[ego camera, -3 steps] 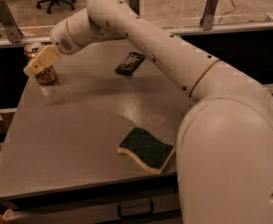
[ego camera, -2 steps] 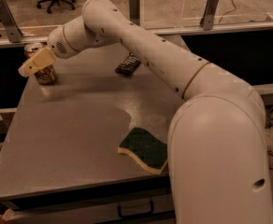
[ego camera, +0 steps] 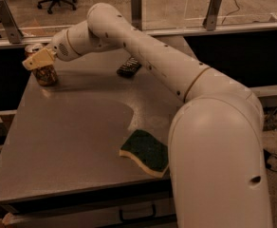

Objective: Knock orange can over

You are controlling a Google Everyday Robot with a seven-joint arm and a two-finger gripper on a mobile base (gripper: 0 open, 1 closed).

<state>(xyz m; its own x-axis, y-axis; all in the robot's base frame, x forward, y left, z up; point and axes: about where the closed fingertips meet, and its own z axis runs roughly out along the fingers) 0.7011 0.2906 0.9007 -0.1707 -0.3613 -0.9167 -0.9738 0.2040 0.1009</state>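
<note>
Gripper (ego camera: 40, 60), openness unclear, sits against the upright orange can (ego camera: 46, 75) on the desk (ego camera: 81, 127); pushing high should topple it.

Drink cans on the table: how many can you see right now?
1. The small orange-gold metal drink can is at the grey table's far left corner, with the hand in front of its upper part. The arm could hide another behind it.
</note>
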